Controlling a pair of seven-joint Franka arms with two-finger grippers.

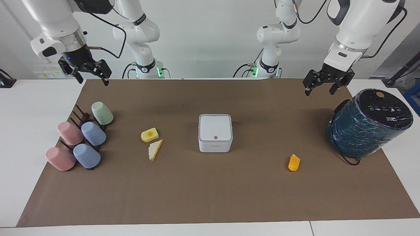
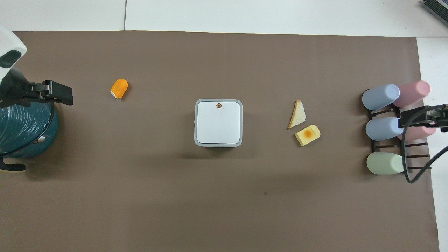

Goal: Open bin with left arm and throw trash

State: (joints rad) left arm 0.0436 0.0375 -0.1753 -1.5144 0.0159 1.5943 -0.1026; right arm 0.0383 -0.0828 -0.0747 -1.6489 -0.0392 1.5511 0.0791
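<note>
Both my jaws apart, empty: left gripper (image 1: 323, 86) over teal ribbed cylinder (image 1: 367, 126), right gripper (image 1: 88, 72) over pastel cups (image 1: 80, 139). Square white bin (image 1: 215, 132) lid down midway between, nothing blocking.

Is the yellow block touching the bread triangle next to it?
Apart. The overhead view shows a thin strip of brown mat between the yellow block and the bread triangle; the facing view shows the same gap.

Bright, even light; soft shadows; edges perhaps slightly distorted.
</note>
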